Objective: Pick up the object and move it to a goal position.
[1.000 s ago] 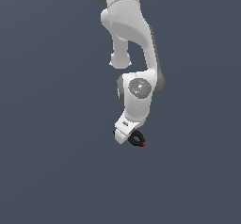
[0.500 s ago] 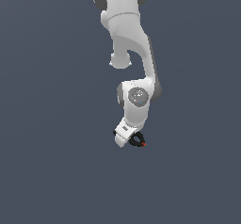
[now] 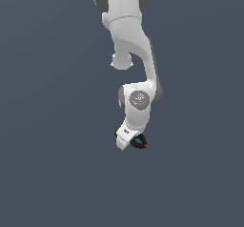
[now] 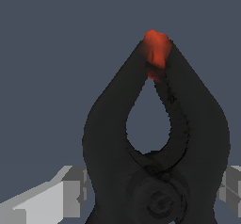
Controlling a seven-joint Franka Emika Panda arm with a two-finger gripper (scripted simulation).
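In the exterior view the white arm is reaching down from the top of the frame against a plain grey-blue background, and the clamp is showing as a tiny black shape with a red speck at the gripper, on the side toward the exterior view's right. Its form is too small to read there. The wrist view is filling in what that view cannot: the clamp is looming large, its two black arms curving around a teardrop opening and meeting at a red-orange tip, with a round pivot near the base. A grey finger is sitting on each side of its lower body, pressing against it, so the gripper is holding the clamp.
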